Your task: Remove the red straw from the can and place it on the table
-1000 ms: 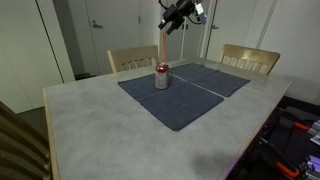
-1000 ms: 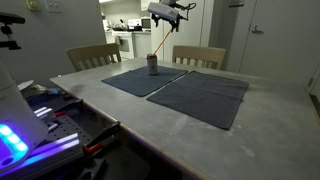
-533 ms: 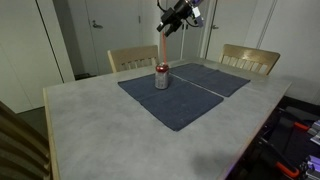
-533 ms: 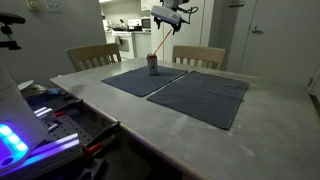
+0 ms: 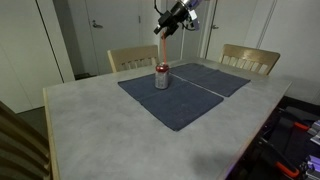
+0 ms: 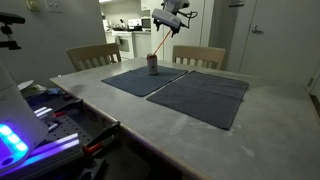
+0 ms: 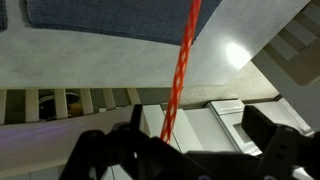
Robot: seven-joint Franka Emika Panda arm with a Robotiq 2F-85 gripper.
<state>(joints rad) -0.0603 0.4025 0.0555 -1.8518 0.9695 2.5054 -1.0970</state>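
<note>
The can stands upright on a dark placemat on the table; it also shows in an exterior view. The thin red straw rises from it, tilted, up to my gripper high above. It shows likewise in an exterior view, below the gripper. In the wrist view the straw runs down between the fingers, close to the left one. The fingers stand wide apart. The can is out of the wrist view.
Two wooden chairs stand at the far edge of the table. A second placemat lies beside the first. Equipment with coloured lights sits off the near table edge. Chair slats show in the wrist view.
My gripper has shifted slightly sideways and a little downward near the straw's top. The can has not moved and the straw still reaches down to it.
</note>
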